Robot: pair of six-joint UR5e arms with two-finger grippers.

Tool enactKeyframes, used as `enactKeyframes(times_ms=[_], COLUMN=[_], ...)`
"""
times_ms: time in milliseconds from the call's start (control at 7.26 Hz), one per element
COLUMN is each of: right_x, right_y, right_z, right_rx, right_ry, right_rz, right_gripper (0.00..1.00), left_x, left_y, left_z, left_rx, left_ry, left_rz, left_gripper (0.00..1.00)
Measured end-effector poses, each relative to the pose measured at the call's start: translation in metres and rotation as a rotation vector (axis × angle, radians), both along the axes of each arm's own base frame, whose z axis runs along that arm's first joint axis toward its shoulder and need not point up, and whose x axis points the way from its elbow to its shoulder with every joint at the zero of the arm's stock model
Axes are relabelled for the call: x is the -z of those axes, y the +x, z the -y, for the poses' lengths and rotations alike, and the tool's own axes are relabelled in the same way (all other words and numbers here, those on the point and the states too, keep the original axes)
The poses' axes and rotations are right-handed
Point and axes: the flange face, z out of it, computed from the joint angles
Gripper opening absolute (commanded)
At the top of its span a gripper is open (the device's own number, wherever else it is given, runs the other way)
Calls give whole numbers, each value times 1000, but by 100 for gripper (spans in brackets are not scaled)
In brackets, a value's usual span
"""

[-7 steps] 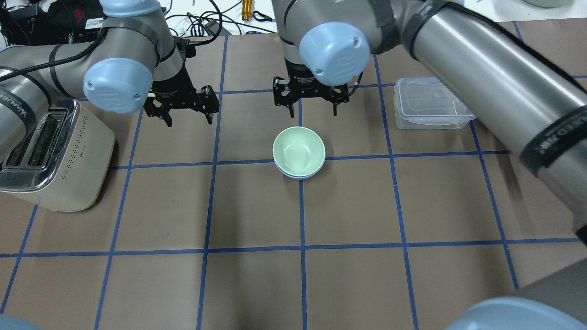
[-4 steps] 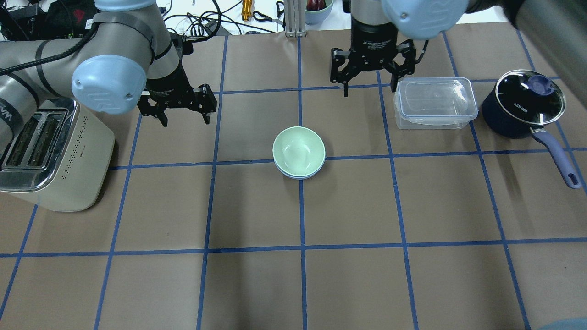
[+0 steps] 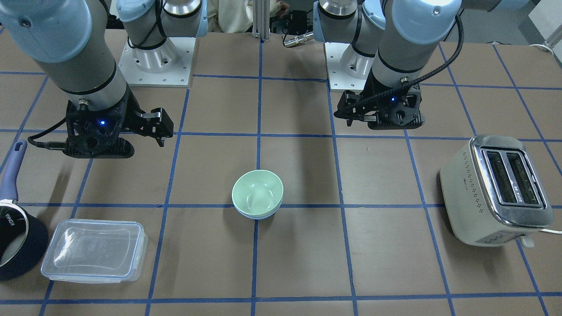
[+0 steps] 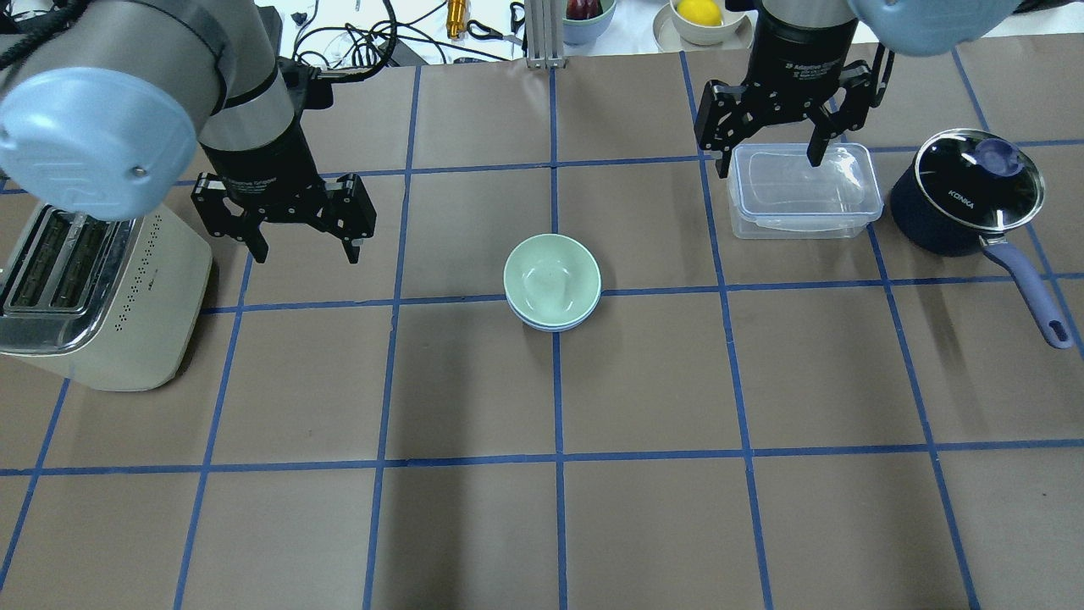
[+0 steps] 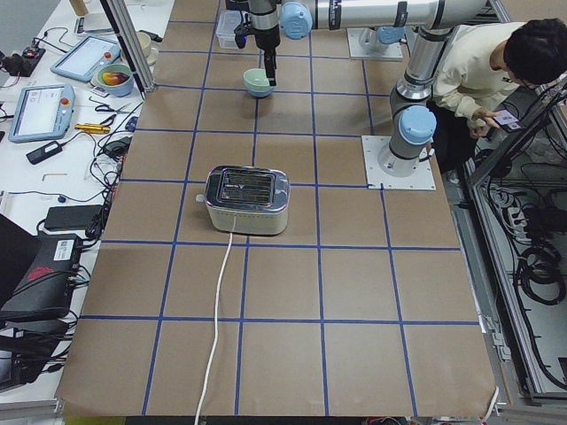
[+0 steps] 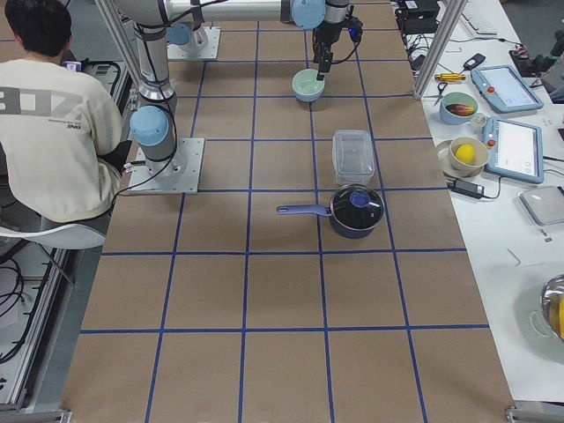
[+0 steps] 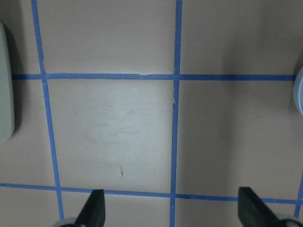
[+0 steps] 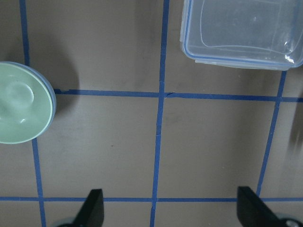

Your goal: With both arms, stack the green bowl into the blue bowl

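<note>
Though nested, green bowl mouth-up.

Camera layout.
Overhead and front face each other, sharing the green bowl; sides look lengthwise; wrists look down, close.

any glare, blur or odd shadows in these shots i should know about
Front-facing view: soft highlights inside the green bowl, broad dark shadows on the table. Overhead view: bright reflections on the saucepan lid. Right wrist view: glare on the clear container. Left wrist view: slightly soft, pale washed patch mid-frame.
</note>
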Motion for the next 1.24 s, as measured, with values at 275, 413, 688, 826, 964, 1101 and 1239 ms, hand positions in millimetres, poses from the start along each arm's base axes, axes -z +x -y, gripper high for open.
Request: enactKeyframes(times_ms=[275, 413, 688, 826, 964, 1101, 1239], right_x=[1, -6, -21, -26, -27, -25, -25], right_y=[-4, -4, -3, 0, 1, 1, 1], right_z=[-13, -18, -33, -43, -54, -62, -67], right_rx=[0, 6, 46, 60, 66, 70, 77], right_ry=[-1, -11, -28, -25, -21, -20, -23], right_rz=[1, 2, 15, 41, 57, 64, 65], right_gripper=[100, 100, 100, 100, 100, 100, 100], left_x=[-24, -26, -23, -22, -21, -21, -21], left_y=[-4, -5, -6, -6, -6, -6, -6], left_z=[-13, -10, 4, 7, 9, 10, 10], left_rx=[28, 25, 17, 12, 9, 9, 9], left_ry=[33, 14, -52, -64, -68, -70, -72], left_rz=[-70, -89, -98, -99, -98, -95, -93], left_gripper=[100, 100, 100, 100, 100, 100, 100])
